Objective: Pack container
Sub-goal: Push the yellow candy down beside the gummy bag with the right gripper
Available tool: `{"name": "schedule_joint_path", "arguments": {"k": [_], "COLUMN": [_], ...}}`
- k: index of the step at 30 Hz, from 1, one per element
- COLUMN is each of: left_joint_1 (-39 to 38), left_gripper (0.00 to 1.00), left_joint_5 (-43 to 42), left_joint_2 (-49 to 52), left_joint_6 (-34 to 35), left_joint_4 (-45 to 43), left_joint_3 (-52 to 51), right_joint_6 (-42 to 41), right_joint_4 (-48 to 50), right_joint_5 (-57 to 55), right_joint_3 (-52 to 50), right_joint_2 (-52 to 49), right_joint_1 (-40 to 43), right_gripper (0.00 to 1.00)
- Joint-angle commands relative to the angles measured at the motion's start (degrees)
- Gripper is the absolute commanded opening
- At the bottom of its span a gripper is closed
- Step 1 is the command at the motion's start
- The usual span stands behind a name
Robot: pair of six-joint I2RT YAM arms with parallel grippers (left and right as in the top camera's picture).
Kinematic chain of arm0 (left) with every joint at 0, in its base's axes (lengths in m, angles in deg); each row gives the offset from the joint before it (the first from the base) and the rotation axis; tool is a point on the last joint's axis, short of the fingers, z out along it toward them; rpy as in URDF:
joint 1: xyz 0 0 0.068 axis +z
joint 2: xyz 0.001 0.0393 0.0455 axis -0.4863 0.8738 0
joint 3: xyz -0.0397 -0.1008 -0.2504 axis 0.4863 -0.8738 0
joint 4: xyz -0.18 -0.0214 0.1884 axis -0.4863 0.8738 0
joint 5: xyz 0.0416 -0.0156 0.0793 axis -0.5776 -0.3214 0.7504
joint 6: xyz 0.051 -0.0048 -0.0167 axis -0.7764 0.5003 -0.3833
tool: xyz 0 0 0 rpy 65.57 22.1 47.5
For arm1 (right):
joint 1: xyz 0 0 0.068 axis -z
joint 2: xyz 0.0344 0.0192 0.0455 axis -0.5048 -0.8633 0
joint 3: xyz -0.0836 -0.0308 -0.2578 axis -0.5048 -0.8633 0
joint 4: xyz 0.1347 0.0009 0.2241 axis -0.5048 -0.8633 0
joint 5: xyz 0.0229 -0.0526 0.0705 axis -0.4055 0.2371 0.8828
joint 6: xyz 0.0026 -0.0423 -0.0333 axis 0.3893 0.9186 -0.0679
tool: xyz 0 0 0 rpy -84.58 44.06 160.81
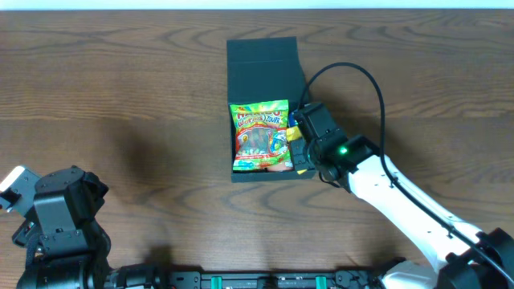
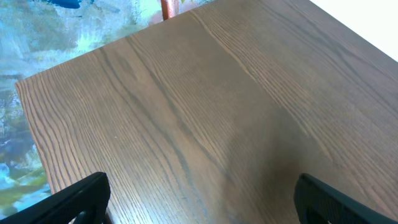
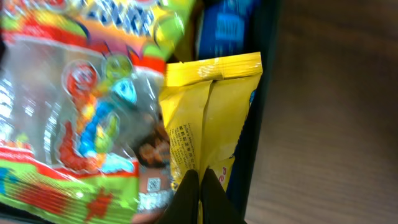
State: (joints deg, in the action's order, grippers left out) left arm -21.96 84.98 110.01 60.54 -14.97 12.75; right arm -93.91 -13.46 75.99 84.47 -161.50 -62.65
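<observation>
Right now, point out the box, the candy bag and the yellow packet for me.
The box (image 1: pixel 263 72): overhead view, on its dark lid flap.
The candy bag (image 1: pixel 260 135): overhead view, middle of its front.
The yellow packet (image 3: pixel 208 118): right wrist view, on its back seam.

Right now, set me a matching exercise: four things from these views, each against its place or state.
Things:
1. gummy bag
2. yellow packet
3. left tool
4. right tool

Places or states:
A. shut
B. lying flat in the box
C. open above the table
D. squeezed between bag and box wall

Pairs: 1-B, 2-D, 3-C, 4-A.
</observation>
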Motion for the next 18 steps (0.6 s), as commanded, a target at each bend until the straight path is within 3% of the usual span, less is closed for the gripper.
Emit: {"name": "schedule_joint_path", "arguments": {"k": [1,9,13,18], "left_joint_1": [0.39,0.39,0.39,0.39], "left_gripper": [0.95,0.95,0.95,0.95], "left_joint_5": [0.61,0.61,0.63,0.61], "left_joint_2": [-0.07,-0.07,-0.07,-0.07], "left_joint_6": [0.66,0.66,0.66,0.66], "left_joint_4": [0.20,0.20,0.20,0.20], "left_joint_3": [0.59,0.59,0.59,0.59], "right_joint_6": [-1.05,-11.98,-12.90,-10.97], "right_joint_4": [1.29,1.33,1.90,3.41], "right_joint_5": [-2.32,-0.81,-0.02,-3.96], "right_joint_3": [2.27,2.19,1.01,0.72], "right_joint_2": [0.00,-0.02,-0.15,-0.50], "right_joint_1": [-0.59,-1.16,-2.56,-2.89], "right_gripper": [0.02,0.02,0.02,0.21]}}
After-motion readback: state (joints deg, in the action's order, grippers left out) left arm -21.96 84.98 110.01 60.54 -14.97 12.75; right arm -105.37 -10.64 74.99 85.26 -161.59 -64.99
